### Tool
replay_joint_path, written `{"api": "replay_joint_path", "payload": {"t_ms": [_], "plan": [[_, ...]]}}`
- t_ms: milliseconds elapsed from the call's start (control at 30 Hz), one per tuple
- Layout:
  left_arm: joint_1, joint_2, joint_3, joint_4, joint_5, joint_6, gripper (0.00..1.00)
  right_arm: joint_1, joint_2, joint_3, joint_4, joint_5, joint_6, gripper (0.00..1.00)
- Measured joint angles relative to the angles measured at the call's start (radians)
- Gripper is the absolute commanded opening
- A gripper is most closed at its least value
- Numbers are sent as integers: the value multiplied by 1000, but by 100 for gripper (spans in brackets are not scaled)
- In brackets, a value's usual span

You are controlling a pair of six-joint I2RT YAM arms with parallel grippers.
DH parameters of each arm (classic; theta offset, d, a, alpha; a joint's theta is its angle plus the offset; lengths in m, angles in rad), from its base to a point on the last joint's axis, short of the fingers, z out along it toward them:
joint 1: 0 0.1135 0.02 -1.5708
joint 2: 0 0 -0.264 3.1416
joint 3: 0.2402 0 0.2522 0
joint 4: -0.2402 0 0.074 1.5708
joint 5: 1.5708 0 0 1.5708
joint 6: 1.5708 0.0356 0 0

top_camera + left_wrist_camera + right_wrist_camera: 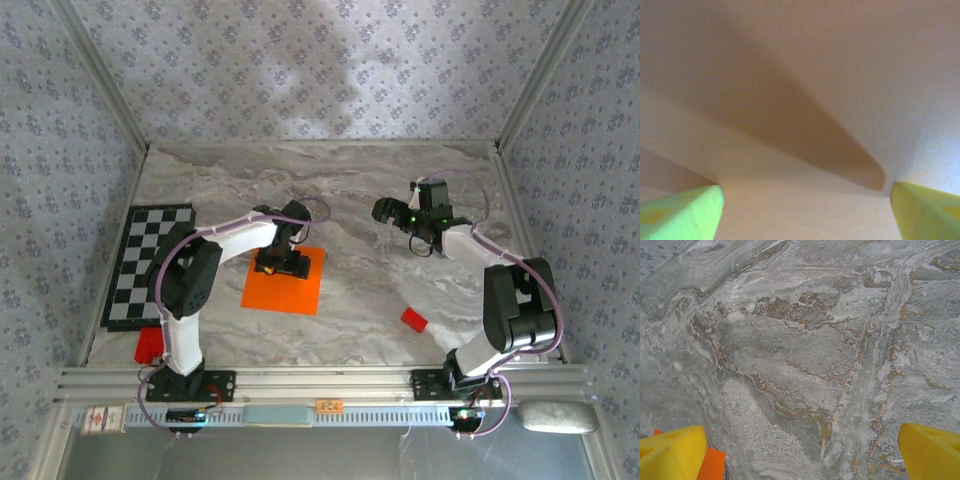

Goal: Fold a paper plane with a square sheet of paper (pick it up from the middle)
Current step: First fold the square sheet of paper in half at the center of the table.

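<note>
The square sheet of paper [282, 290] lay flat on the worktop [360, 210] beneath the left jaws, which stood spread (the right jaws, well aside, were spread too); closing slowly should pinch its middle without sliding.

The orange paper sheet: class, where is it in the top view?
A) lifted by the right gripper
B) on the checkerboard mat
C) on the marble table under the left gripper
C: the square sheet of paper lies flat on the marble table, with the left gripper above it.
</note>
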Motion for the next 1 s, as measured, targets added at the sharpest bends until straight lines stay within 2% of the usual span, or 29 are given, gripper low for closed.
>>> {"api": "replay_joint_path", "payload": {"t_ms": [467, 700, 767, 833, 900, 1000], "plan": [[-6, 2, -5, 10, -26, -50, 84, 0, 0, 0, -3, 0, 19, 100], [-6, -2, -11, 19, -29, -69, 79, 0, 0, 0, -7, 0, 24, 100], [-6, -8, -18, 27, -31, -76, 73, 0, 0, 0, -7, 0, 26, 100], [-6, -15, -26, 36, -34, -79, 58, 0, 0, 0, -7, 0, 30, 100], [-6, -22, -33, 49, -36, -84, 48, 0, 0, 0, -7, 0, 34, 100], [-5, -39, -47, 75, -21, -90, 38, 0, 0, 0, -7, 0, 42, 100]]}}
